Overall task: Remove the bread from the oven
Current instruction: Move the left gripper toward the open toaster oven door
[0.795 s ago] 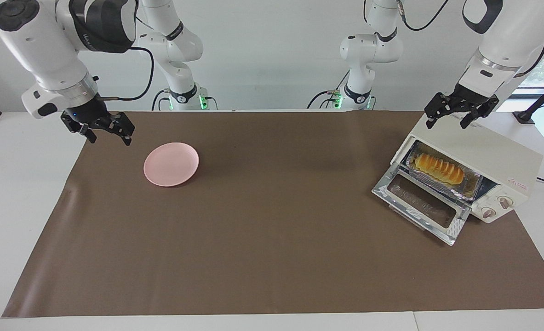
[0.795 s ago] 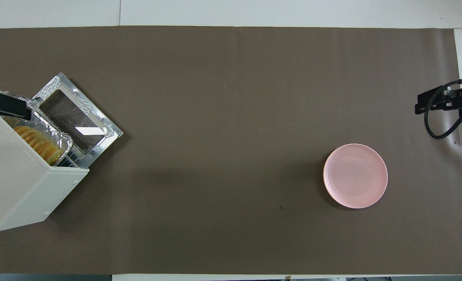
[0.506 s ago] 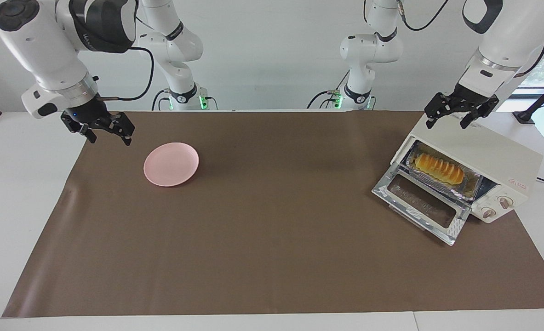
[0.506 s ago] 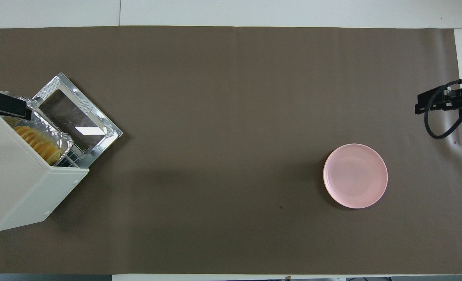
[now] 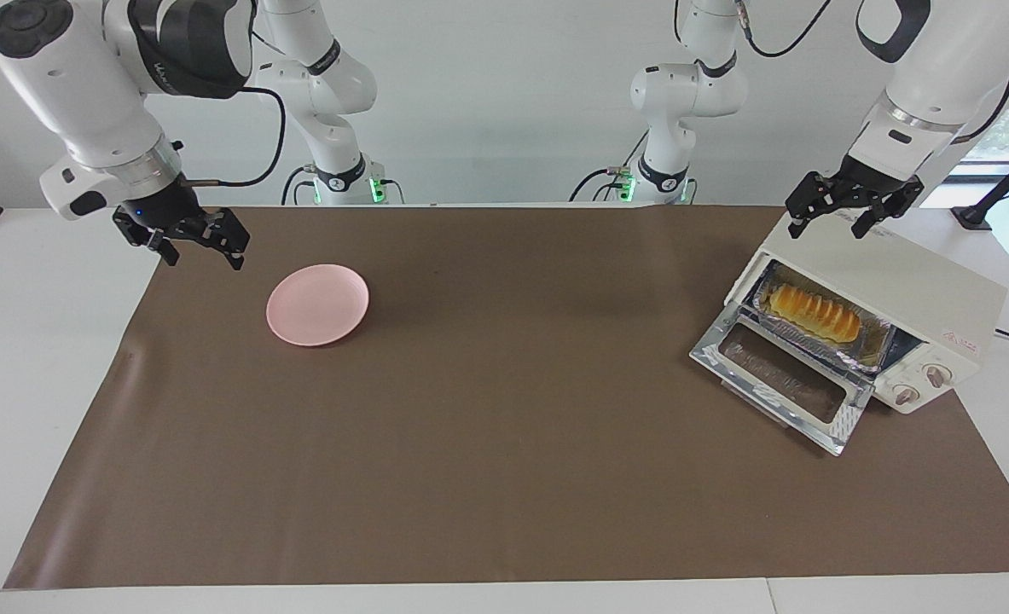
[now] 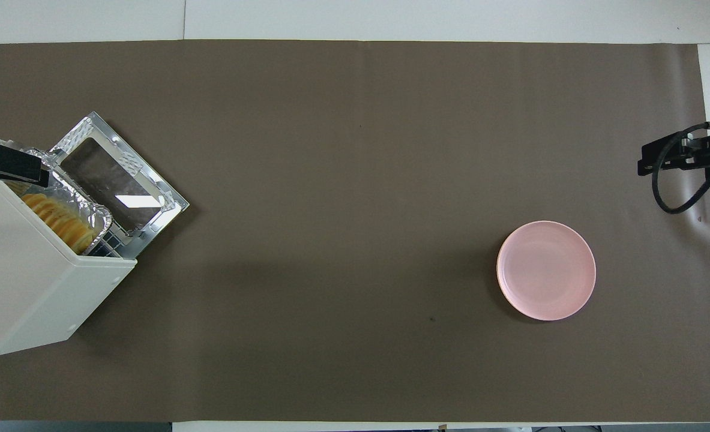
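Observation:
The cream-white oven (image 5: 905,281) (image 6: 24,282) stands at the left arm's end of the table, its glass door (image 5: 781,379) (image 6: 117,180) dropped open onto the mat. Inside it, the golden ridged bread (image 5: 814,313) (image 6: 54,219) lies in a crinkled foil tray (image 5: 872,331) (image 6: 87,203) on the rack. My left gripper (image 5: 826,228) (image 6: 6,170) hangs open just above the oven's top, near the knob end, and holds nothing. Over the mat's edge at the right arm's end, my right gripper (image 5: 203,256) (image 6: 679,157) waits open and empty.
A round pink plate (image 5: 317,304) (image 6: 546,270) lies on the brown mat (image 5: 504,426) toward the right arm's end, with nothing on it. The oven's two knobs (image 5: 922,384) face away from the robots.
Hardly anything: my left gripper has shifted very slightly over the oven's top. The right arm, bread, oven and plate have not moved.

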Motion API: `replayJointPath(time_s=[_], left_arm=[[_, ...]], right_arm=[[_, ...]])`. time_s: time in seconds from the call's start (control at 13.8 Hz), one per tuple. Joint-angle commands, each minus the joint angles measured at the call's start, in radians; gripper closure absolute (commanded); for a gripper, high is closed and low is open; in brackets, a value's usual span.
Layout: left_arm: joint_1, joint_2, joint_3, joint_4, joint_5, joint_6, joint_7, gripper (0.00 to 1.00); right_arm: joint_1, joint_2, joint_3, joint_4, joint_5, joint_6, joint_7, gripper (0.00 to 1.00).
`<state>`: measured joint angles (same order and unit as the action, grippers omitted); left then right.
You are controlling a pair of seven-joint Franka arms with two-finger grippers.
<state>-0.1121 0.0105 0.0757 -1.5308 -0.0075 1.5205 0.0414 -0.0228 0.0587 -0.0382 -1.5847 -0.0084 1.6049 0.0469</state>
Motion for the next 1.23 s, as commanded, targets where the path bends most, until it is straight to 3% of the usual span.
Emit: replayJointPath(time_s=[0.0,0.36,0.87,1.16], left_arm=[[0.022,-0.02,0.002,-0.006,-0.003,-0.034,0.002,0.0],[0.011,0.012,-0.004,0.021,0.026,-0.039,-0.152,0.0],[-0.024,0.233,-0.004,0.165,0.102,-0.065,-0.435,0.0],[-0.046,0.324,-0.004,0.156,0.15,0.088,-0.685,0.0]], right_arm=[[-0.019,-0.022,0.014,-0.023,0.01,-0.005,-0.016,0.0],[-0.019,-0.022,0.014,-0.023,0.01,-0.005,-0.016,0.0],[-0.019,-0.022,0.014,-0.023,0.01,-0.005,-0.016,0.0],[-0.019,-0.022,0.014,-0.023,0.01,-0.005,-0.016,0.0]])
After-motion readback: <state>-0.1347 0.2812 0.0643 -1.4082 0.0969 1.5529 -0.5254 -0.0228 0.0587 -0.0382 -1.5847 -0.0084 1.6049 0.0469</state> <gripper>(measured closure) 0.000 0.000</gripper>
